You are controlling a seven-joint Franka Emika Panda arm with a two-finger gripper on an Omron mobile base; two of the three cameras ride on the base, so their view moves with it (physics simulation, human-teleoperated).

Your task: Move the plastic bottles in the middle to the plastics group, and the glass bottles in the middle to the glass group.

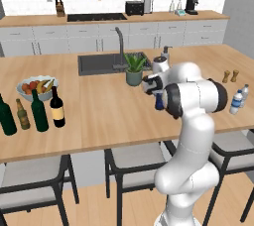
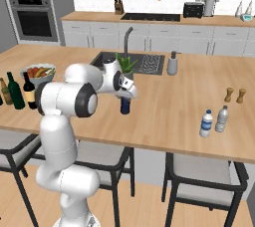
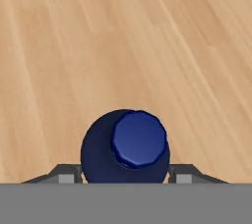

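Dark blue plastic bottle (image 3: 125, 147) stands mid-bench, just in front of the potted plant (image 1: 134, 69), with the claw (image 2: 124, 100) down over it. Hand view looks straight onto its blue cap, a dark finger tip (image 3: 66, 175) pressed to each side of the body: claw clenched on the bottle. Cannot tell whether the base is off the wood yet.

Left to right along the bench (image 1: 99, 116), from the left base view:
- Far left, glass group: stout dark green bottle (image 1: 7, 117), small amber beer bottle (image 1: 22, 115).
- Just beside them: slim dark green wine bottle (image 1: 39, 112) and near-black wine bottle with cream label (image 1: 57, 108), both upright. Fruit bowl (image 1: 35, 87) behind.
- Centre: sink (image 1: 99, 63), plant, arm with blue bottle.
- Far right: two wooden shakers (image 1: 230, 76), then the two clear water bottles (image 1: 239, 99) near the front edge.

Step in hand, by my reading: glass looks sorted; blue bottle being taken for the plastics group. Next calls for a clean lift, a carry rightward across open bench, and a set-down beside the water bottles without knocking them or the shakers.
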